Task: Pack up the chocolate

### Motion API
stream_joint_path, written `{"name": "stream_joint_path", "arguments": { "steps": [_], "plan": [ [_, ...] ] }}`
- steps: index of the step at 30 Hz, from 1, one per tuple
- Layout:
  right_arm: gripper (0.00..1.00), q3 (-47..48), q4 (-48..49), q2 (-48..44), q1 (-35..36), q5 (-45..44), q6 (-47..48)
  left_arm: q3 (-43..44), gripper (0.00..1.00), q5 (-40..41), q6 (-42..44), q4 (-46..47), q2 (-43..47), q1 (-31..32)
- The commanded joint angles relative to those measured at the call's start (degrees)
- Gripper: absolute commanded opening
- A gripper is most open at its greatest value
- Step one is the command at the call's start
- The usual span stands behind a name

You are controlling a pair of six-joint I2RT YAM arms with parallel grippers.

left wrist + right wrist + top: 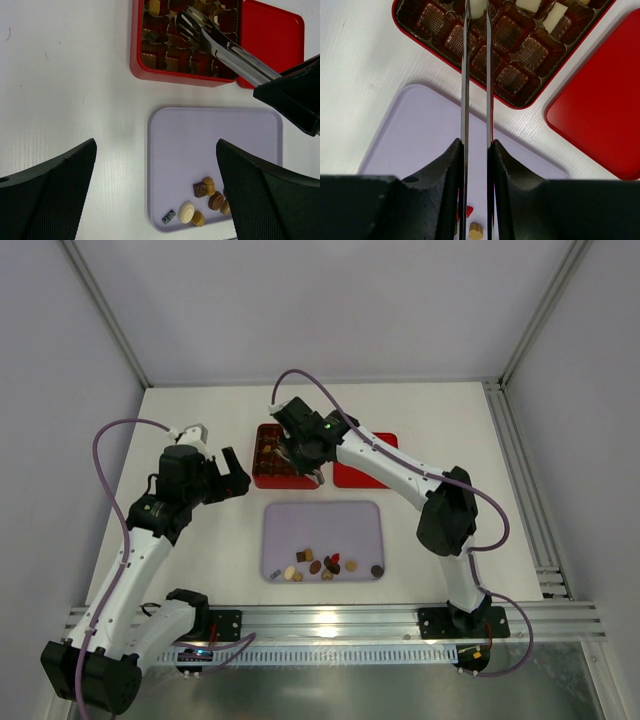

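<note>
Several chocolates lie loose along the near edge of the lilac tray; the left wrist view shows brown, tan and cream ones. More sit in the red grid box. My right gripper is shut on metal tongs, and their tips reach over the box. A cream piece shows between the tips; I cannot tell if it is gripped. My left gripper is open and empty, above the table left of the tray.
The red lid lies flat right of the box. A small black striped piece lies at the tray's near left corner. A reddish piece lies on the tray. White walls and rails bound the table.
</note>
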State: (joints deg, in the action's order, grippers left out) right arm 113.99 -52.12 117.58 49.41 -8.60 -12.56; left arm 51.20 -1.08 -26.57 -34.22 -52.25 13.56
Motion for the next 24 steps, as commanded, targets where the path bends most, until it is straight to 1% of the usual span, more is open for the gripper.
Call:
{"name": "stream_joint_path", "arguments": {
  "steps": [1,5,6,9,10,14,15,19,24],
  "plan": [
    [0.31,2.11,1.93,0.11,-0.01,0.51,0.25,1.18,1.0,0.47,0.29,0.64,0.22,-0.29],
    [0.32,1.85,2.02,0.11,0.07,0.43,0.25,1.27,1.0,0.47,0.2,0.64,0.13,-0.29],
    [0.34,1.84,2.11,0.19,-0.01,0.51,0.25,1.27,1.0,0.47,0.29,0.64,0.22,-0.29],
    [0.35,1.76,2.02,0.19,0.07,0.69,0.25,1.27,1.0,0.47,0.2,0.64,0.22,-0.29],
    [0.38,1.67,2.02,0.11,-0.01,0.6,0.25,1.18,1.0,0.47,0.2,0.73,0.13,-0.2],
    [0.39,1.76,2.02,-0.07,-0.01,0.78,0.25,1.27,1.0,0.47,0.29,0.64,0.13,-0.29],
    [0.41,1.76,2.02,-0.16,-0.01,0.78,0.25,1.27,1.0,0.47,0.2,0.64,0.13,-0.29],
    [0.41,2.2,1.67,-0.24,-0.01,0.6,0.34,1.27,1.0,0.38,0.2,0.64,0.04,-0.29],
    [0.41,2.81,1.06,-2.79,-0.01,-0.1,0.34,1.27,1.0,0.47,0.2,0.64,0.22,-0.2]
  ]
}}
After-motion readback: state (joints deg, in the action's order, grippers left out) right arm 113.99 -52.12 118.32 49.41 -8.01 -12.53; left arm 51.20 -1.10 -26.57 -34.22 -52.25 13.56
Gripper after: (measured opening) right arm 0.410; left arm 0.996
